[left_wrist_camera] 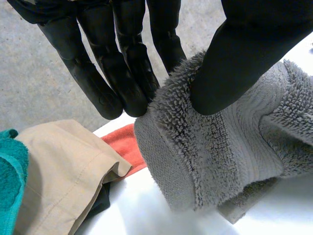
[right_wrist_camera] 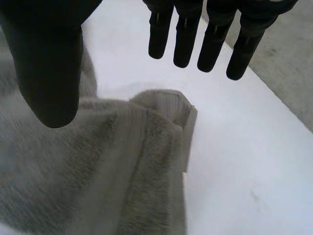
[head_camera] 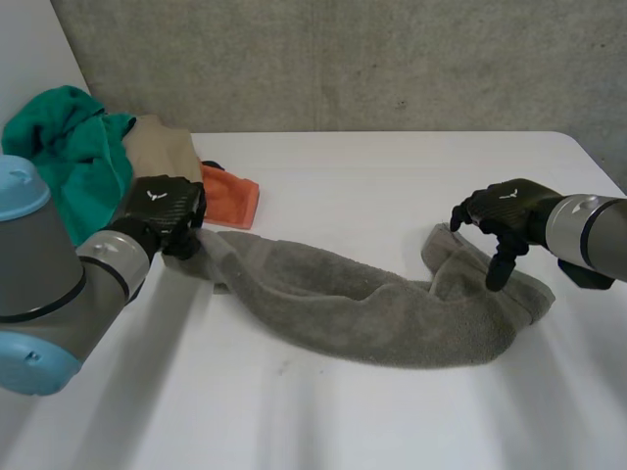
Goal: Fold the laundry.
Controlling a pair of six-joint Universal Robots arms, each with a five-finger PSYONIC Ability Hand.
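Grey towel (head_camera: 372,308), bunched across middle of table (head_camera: 372,186) | pinching its left end with left hand (head_camera: 162,211) | hovering right hand (head_camera: 505,217) wide open, empty, over right corner | guessing flattening step; needing right-corner grab next

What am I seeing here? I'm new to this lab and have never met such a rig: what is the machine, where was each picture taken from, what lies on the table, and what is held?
It is a robot with two arms, each ending in a black hand, working at a white table. The head view looks down from between and behind the arms. Each wrist view looks along one hand's palm. A grey towel lies bunched lengthwise across the table. The left hand pinches one end of it between thumb and fingers, as its wrist view shows. The right hand is over the other end, open and holding nothing. Near the left hand, at the table's far corner, lie an orange cloth, a beige cloth and a green cloth.
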